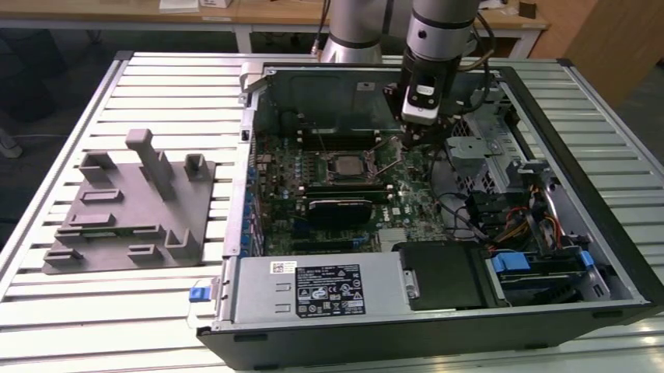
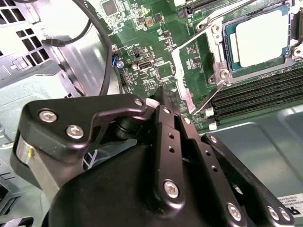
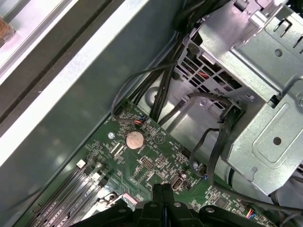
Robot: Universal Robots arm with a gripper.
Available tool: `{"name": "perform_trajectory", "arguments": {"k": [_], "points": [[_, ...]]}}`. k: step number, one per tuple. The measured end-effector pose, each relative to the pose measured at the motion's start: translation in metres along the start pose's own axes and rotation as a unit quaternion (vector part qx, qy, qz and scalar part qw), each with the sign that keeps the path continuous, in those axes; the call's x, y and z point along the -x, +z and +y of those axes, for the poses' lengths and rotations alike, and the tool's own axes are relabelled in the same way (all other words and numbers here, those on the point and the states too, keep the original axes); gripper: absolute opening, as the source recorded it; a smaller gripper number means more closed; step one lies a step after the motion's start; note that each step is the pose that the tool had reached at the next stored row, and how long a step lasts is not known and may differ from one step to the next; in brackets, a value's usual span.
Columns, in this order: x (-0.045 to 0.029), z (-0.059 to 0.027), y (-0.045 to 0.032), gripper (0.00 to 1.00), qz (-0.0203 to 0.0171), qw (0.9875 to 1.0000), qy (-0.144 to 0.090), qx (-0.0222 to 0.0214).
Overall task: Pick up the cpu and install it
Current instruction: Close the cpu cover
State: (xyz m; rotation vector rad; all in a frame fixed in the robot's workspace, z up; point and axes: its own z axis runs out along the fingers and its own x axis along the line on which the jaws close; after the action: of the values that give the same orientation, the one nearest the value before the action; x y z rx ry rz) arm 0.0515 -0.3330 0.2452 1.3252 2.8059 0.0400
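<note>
The pincer (image 1: 415, 143) hangs from the robot arm (image 1: 441, 35) in the upper centre of the exterior view, pointing down into an open computer case (image 1: 581, 233). In both wrist views its 2 black fingers (image 3: 156, 196) are pressed together at the tips with nothing between them, so the pincer (image 2: 163, 92) (image 3: 161, 188) is closed and empty, just above the green motherboard (image 2: 142, 42). The cpu (image 2: 260, 40), a flat square with a silvery top and pale green rim, sits in the socket (image 2: 222, 47) on the motherboard, apart from the fingertips, with a thin metal lever (image 2: 208, 97) between them. In the exterior view the cpu (image 1: 343, 165) lies near the middle of the frame, a little toward the exterior view's left of the pincer. In the first wrist view, 1 round coin cell (image 3: 134, 140), black cables (image 3: 165, 90) and a grey metal drive cage (image 3: 265, 94) sit beyond the fingertips. In the exterior view, a power supply (image 1: 311, 287) fills the lower part of the case. The case rests on a slatted metal table (image 1: 104, 326), and a grey moulded fixture (image 1: 130, 210) sits on the table at the exterior view's left, well apart from the case.
</note>
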Motion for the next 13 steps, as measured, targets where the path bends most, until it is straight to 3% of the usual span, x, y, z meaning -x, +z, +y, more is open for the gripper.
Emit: {"name": "perform_trajectory", "arguments": {"k": [3,8,13], "points": [[0.0004,0.0004,0.0027,0.11,0.0010,1.0000,0.000,-0.0011],[0.0023,0.0028,0.0048,0.11,0.0156,0.9997,0.000,-0.0190],[0.0022,0.0026,0.0049,0.11,0.0173,0.9996,0.000,-0.0209]]}}
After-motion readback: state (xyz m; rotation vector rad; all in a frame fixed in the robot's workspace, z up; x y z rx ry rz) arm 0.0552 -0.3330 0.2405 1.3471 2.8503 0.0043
